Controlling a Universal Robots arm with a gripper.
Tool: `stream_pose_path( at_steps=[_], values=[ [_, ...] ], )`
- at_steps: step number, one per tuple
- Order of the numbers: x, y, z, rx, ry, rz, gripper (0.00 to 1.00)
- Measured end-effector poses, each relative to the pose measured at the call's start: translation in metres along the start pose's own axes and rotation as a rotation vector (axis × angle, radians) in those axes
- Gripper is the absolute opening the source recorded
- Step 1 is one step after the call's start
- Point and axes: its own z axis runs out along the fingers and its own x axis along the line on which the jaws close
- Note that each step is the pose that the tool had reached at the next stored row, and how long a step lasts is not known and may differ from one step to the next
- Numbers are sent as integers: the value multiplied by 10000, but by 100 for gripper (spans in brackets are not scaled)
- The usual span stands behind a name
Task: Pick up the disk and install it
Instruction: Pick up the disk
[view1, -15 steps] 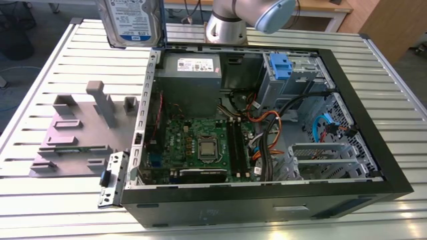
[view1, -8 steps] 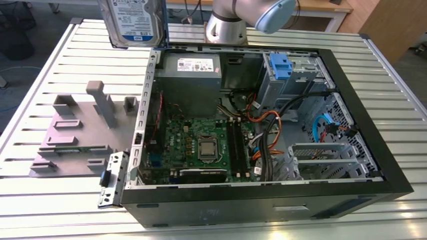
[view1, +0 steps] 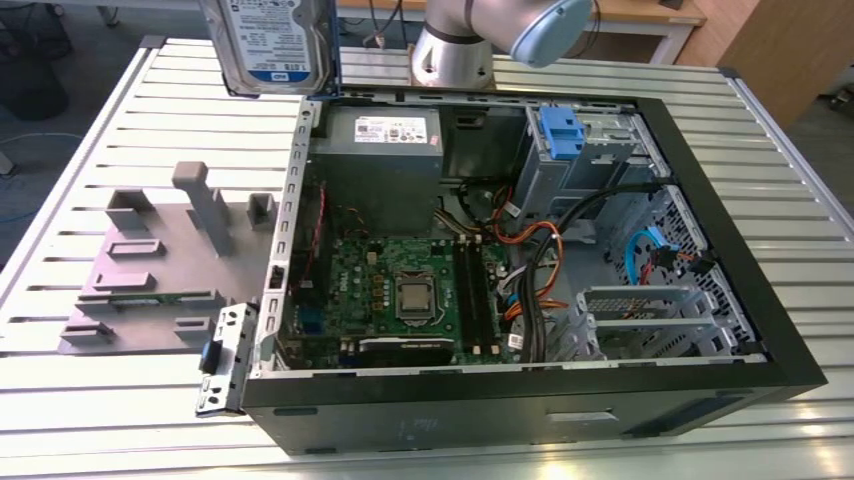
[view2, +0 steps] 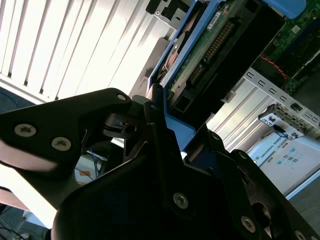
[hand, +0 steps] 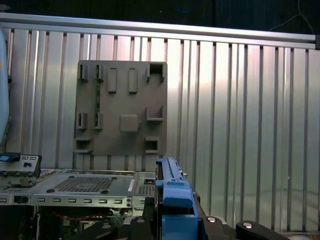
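disk (view1: 274, 40) is up in the air on edge, above the far corner of the open PC case (view1: 534, 385) at the exterior view's left. gripper (view2: 176, 131) is clamped narrow on its blue carrier frame (hand: 175, 200). Risk: plastic end-grip lets the drive tilt or slip, and cables (view1: 534, 240) could snag it
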Motion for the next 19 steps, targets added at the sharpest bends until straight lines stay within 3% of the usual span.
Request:
stream_pose_path(
  at_steps=[19],
  values=[
    [2,-87,-2,0,1,0,37]
  ],
)
